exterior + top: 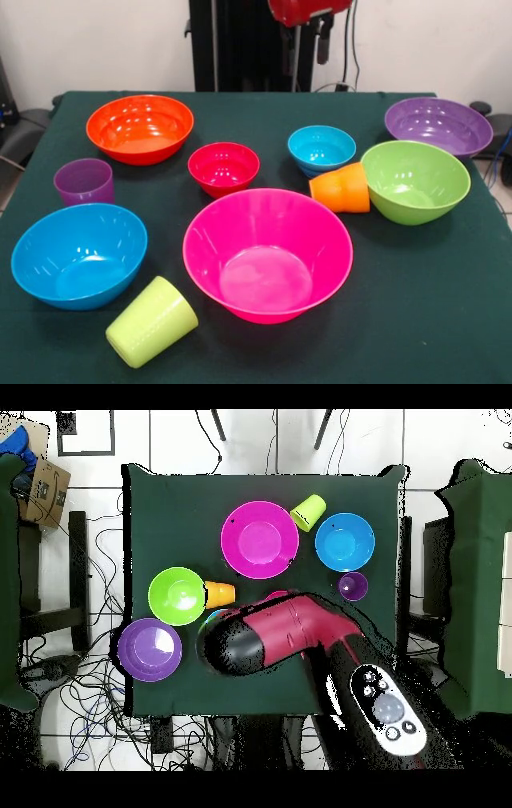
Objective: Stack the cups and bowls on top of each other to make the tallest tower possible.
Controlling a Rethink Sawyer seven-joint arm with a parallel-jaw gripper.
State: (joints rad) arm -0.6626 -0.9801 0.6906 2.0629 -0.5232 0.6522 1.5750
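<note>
Pink glossy plastic bowl (267,254): empty, near table's front edge.
Orange ridged cup (342,189): tipped, touching lime green bowl (415,181).
Tower: none; all bowls separate, empty.
Gripper (322,32): state unclear.

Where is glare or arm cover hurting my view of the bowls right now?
Front view: ceiling-light glare streaks the orange bowl and purple bowl, and a pale patch washes out the pink bowl floor; all rims read clearly. Overhead view: the arm covers the bowls nearest the base, and only the pink, blue, green and purple ones show whole.
</note>
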